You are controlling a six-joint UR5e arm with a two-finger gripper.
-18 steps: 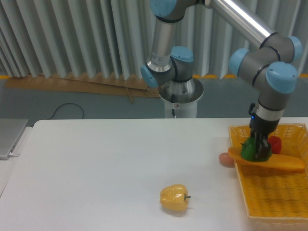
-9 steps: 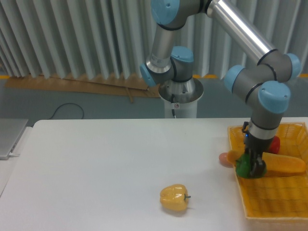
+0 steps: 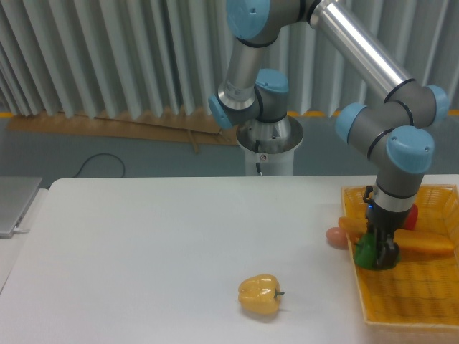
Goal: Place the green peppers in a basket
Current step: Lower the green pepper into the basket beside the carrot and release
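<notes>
Green peppers: one only, held above the basket [image 3: 409, 301] near its left rim. Going by size: one worktop [image 3: 158, 251]; one basket, placed as the drop point; one long orange item [image 3: 423, 242] within it; one yellow pepper [image 3: 259, 294] on the worktop; one green pepper [image 3: 366, 252], clamped in the lowered pincer [image 3: 379, 255], apparently for release; one red pepper [image 3: 410, 216].

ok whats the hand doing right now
Hand: closed on the green pepper, low over the left end of the basket.

Corrugated grey wall [image 3: 107, 57] behind — white table [image 3: 158, 251] in front.
</notes>
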